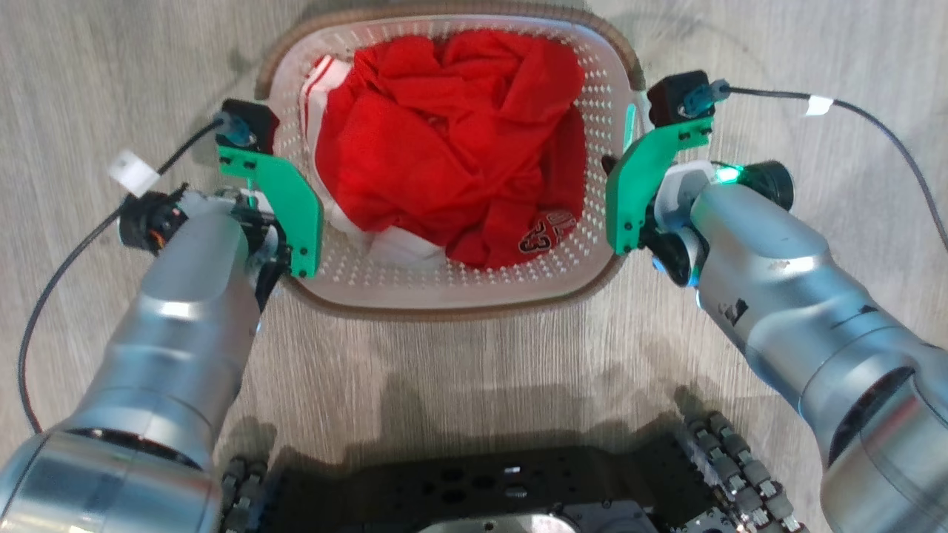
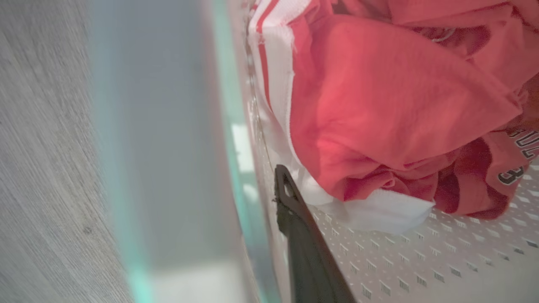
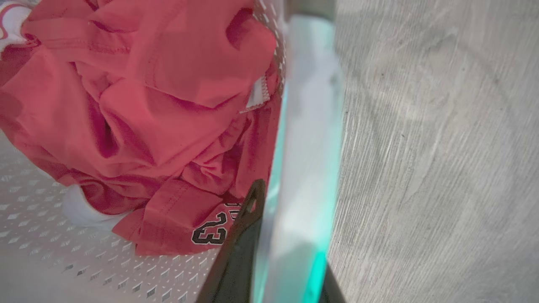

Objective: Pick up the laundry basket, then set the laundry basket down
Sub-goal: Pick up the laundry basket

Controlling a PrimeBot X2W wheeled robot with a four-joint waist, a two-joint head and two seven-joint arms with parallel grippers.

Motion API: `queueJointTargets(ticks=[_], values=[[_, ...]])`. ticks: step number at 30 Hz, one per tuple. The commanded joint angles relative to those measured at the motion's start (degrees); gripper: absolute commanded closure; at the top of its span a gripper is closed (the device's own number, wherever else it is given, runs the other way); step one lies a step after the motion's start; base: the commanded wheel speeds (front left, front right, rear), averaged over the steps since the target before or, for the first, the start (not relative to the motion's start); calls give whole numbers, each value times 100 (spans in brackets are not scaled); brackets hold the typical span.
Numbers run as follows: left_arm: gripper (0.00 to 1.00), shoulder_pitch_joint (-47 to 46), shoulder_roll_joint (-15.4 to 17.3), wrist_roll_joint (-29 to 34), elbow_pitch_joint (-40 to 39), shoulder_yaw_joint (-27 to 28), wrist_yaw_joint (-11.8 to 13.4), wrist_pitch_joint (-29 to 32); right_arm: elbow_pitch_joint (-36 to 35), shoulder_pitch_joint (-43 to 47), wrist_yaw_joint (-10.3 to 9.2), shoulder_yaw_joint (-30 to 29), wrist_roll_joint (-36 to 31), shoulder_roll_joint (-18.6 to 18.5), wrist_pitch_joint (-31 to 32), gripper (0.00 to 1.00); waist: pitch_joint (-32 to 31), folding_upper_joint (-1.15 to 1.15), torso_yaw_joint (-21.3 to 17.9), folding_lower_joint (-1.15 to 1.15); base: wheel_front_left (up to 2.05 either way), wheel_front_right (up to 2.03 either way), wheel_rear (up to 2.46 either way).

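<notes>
Red clothes [image 1: 444, 148] fill the laundry basket [image 1: 444, 292], left tool [image 2: 242, 185] and right tool [image 3: 290, 198] clamping it

— That basket [image 1: 481, 285] is white plastic, punched with holes, slightly glossy. The rim looks woven, brown.
— The clothes [image 1: 444, 148] in it are soft red cloth, matt and creased, with white knit trim.
— The floor [image 1: 459, 370] is pale wood-look plank with a matt grain.
— The arms [image 1: 185, 311] are silvery brushed metal with a satin sheen. The green brackets [image 1: 285, 200] look like matt plastic, and the finger [image 2: 303, 252] is dark and dull.
</notes>
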Motion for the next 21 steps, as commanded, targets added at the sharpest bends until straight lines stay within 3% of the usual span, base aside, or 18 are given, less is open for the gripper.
queueJointTargets(ticks=[1, 21], values=[[100, 291, 204, 64, -10, -109, -34, 68, -26, 292, 34, 74, 3, 48, 24, 100, -168, 0, -40, -1, 0, 0, 0], [100, 1473, 110, -1417, -431, -1604, -35, 1427, 188, 1123, 34, 576, 374, 48, 1314, 100, -2468, 0, 47, -1, 0, 0, 0]])
